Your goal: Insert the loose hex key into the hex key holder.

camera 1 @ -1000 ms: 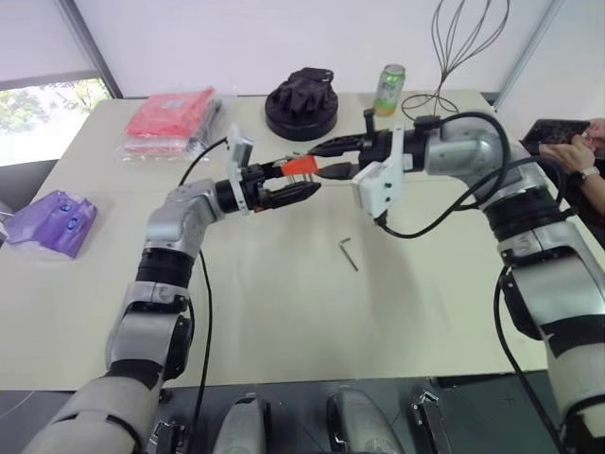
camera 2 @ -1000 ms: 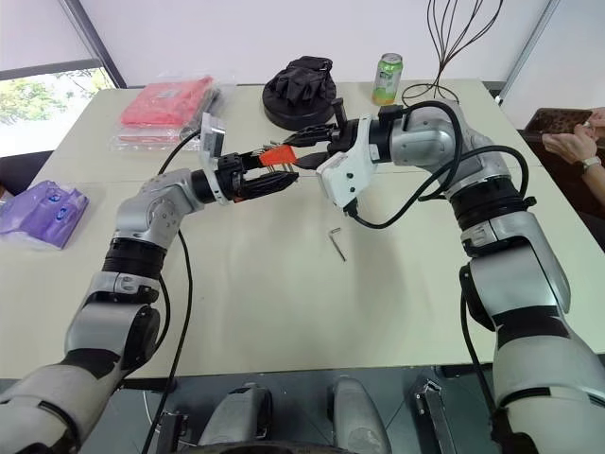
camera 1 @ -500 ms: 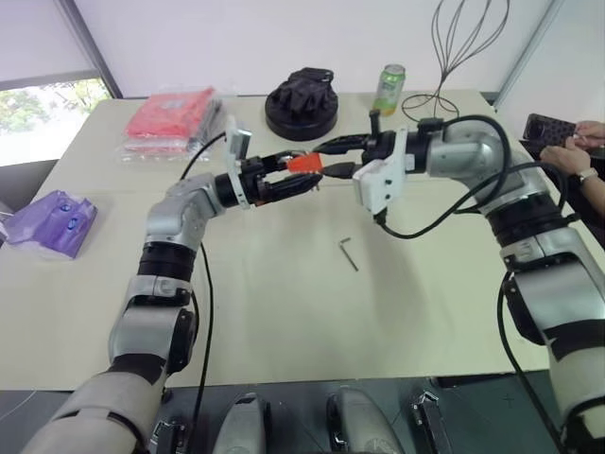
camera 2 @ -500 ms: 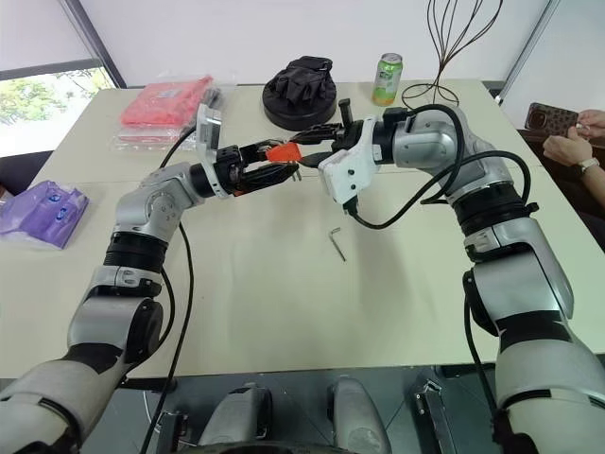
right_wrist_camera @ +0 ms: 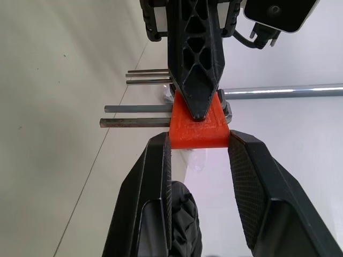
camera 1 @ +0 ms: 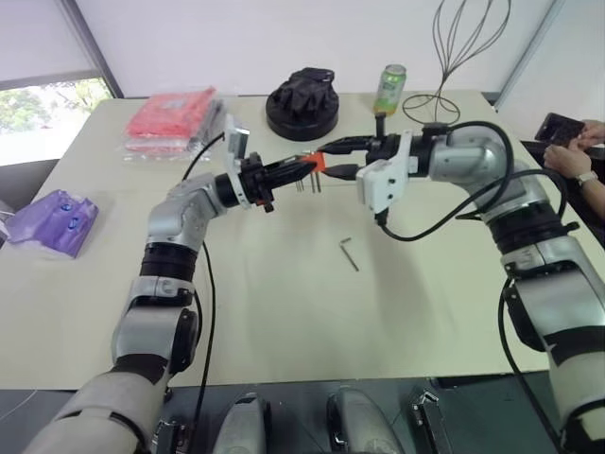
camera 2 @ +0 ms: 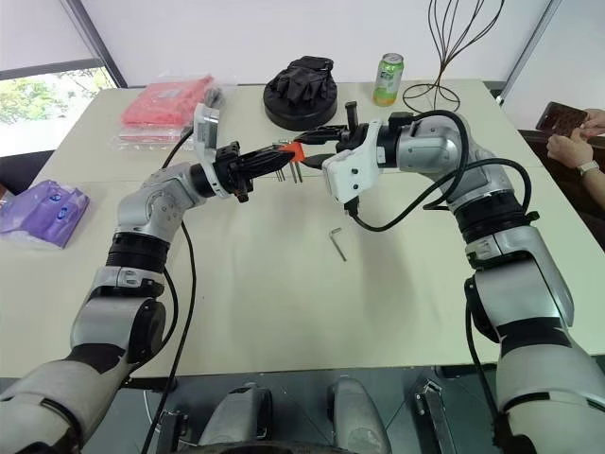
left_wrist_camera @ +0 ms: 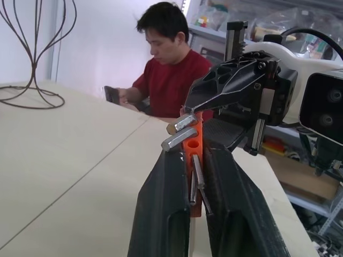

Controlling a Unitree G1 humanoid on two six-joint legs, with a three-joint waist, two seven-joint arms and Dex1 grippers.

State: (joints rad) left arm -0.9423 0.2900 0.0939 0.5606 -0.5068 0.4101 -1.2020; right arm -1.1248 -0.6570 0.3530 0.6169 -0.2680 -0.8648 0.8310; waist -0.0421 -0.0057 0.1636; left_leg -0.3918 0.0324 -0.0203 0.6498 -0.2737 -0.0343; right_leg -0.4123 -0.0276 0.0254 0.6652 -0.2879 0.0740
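now clenched, left hand (camera 1: 304,167) joins right hand (camera 1: 331,160) grasping hex key holder (camera 1: 318,163) between them.

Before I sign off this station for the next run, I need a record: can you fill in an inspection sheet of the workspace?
Surface: pale table, seam line across it.
Job's things: hex key holder held in the air between both grippers; loose hex key lying on the table, untouched.
Clutter: red packets, purple bag, black gloves on a round base, green can, wire stand.
Grippers: left gripper shut on the holder; right gripper clamps its other end.
Cables: black cables loop along both arms.
Surroundings: seated person with a phone; window at the left.
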